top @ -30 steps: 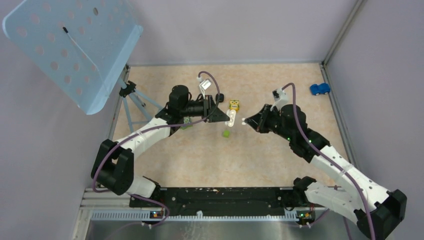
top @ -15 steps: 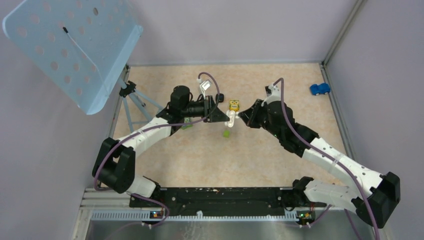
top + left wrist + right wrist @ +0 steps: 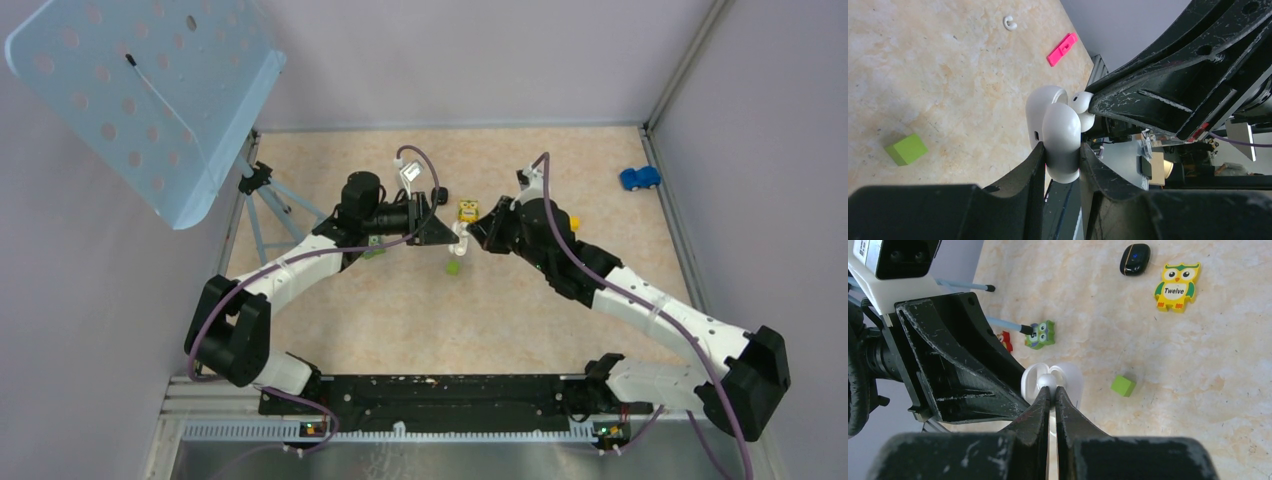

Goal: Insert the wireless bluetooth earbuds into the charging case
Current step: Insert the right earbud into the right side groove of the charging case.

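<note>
Step in hand: seating an earbud, done in mid-air between the two arms. The left pincer (image 3: pixel 1061 148) is closed partway on the white charging case (image 3: pixel 1058 120). It clamps the lower body with the lid flipped open, and the case is held up off the surface (image 3: pixel 938 75). The right pincer (image 3: pixel 1053 390) is pinched almost fully together on a small white earbud (image 3: pixel 1047 381), with the bulb end poking out past the tips. The earbud sits right at the case mouth, touching or just beside the rim of the open shell. Can't tell if it is already in its socket. Only one earbud is visible; the other may be inside the case or hidden. The green cube (image 3: pixel 1123 385) and yellow owl (image 3: pixel 1176 286) lie on the surface below, not involved.

Next move, as I judge it: line the earbud up with its socket and push it in gently while the left pincer holds the case steady. Then release and back straight out. Risk: the earbud twists in the pinch, or the case gets knocked askew.
</note>
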Tool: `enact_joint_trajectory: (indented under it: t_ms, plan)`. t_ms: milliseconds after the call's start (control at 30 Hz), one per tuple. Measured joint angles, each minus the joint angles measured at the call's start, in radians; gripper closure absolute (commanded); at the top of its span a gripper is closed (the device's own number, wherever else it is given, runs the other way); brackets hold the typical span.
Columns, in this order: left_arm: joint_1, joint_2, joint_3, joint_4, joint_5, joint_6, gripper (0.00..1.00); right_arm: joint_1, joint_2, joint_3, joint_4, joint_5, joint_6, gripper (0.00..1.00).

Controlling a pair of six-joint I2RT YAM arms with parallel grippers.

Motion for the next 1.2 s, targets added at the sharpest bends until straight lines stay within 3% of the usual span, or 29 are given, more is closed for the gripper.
enact_joint_trajectory:
  t_ms: [400, 1067, 1200]
  plan:
    - [0.001, 0.000, 0.000, -0.012, -0.005, -0.003, 1.00, 0.044, 0.045, 0.000, 0.008, 0.088, -0.001, 1.00]
    - [-0.001, 0.000, 0.000, -0.019, -0.019, 0.004, 1.00, 0.161, 0.124, 0.111, -0.118, 0.349, 0.007, 1.00]
    - [-0.001, 0.000, 0.000, -0.032, -0.030, 0.016, 1.00, 0.166, 0.140, 0.123, -0.134, 0.360, 0.009, 0.77]
